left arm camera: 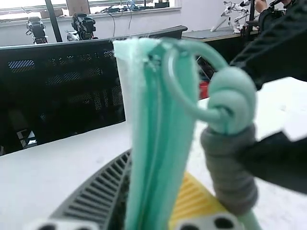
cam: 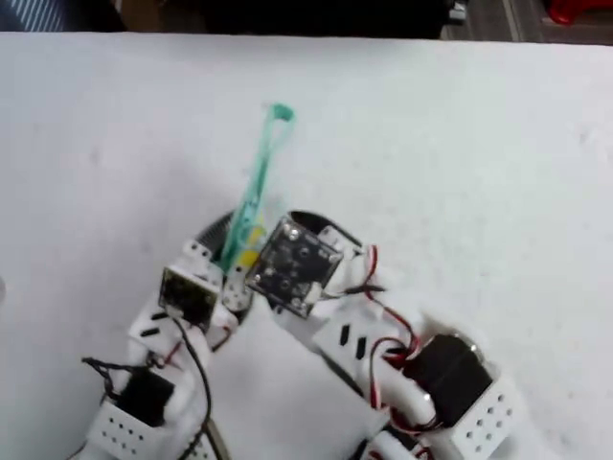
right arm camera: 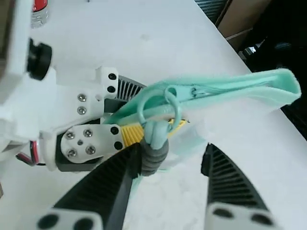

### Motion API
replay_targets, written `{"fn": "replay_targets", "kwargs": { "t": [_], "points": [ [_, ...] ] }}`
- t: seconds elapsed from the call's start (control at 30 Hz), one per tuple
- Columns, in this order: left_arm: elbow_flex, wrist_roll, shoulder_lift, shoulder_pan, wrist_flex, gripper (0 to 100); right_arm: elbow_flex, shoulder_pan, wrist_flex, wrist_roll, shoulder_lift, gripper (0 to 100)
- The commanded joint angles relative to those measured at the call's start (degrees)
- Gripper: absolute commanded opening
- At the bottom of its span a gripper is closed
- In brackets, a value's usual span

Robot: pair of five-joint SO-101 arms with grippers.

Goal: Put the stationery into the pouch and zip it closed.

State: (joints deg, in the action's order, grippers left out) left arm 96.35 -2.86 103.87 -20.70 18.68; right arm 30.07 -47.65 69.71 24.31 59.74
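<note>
A teal pouch (cam: 255, 180) stands on its long edge on the white table (cam: 460, 153), running away from the arms. My left gripper (cam: 233, 261) is shut on the pouch's near end, which sits between its black ridged finger (left arm camera: 91, 196) and its yellow pad (left arm camera: 192, 201). The zipper's teal ring and knot carry a grey pull (right arm camera: 153, 160), which hangs at that near end of the pouch (right arm camera: 230, 91). My right gripper (right arm camera: 173, 147) is open just over the pull, one black finger (right arm camera: 112, 189) touching it, the other well off to the side.
The right arm's wrist camera block (cam: 292, 264) covers its gripper from above. Bare table lies on all sides of the pouch up to the far edge (cam: 306, 36). A dark mesh chair back (left arm camera: 62, 81) stands beyond the table.
</note>
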Motion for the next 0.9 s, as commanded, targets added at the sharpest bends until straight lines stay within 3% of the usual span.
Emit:
{"fn": "replay_targets", "kwargs": {
  "t": [0.0, 0.23, 0.43, 0.6, 0.87],
  "points": [
    [-0.79, 0.35, 0.92, 0.48, -0.53, 2, -0.18, -0.92, -1.98, -0.35, 0.75, 19.0],
    [-0.79, 0.35, 0.92, 0.48, -0.53, 2, -2.02, -5.58, -2.59, -0.09, 0.57, 18.6],
    [-0.7, 0.35, 0.92, 0.4, -0.53, 2, -0.88, -5.41, -5.05, 0.26, 0.57, 1.4],
    [-0.7, 0.35, 0.92, 0.48, -0.53, 2, 2.2, -5.41, -8.48, 3.25, 0.57, 9.3],
    [-0.7, 0.35, 0.92, 0.48, -0.44, 2, 3.43, -1.89, -9.8, 3.25, 0.66, 10.2]
  ]
}}
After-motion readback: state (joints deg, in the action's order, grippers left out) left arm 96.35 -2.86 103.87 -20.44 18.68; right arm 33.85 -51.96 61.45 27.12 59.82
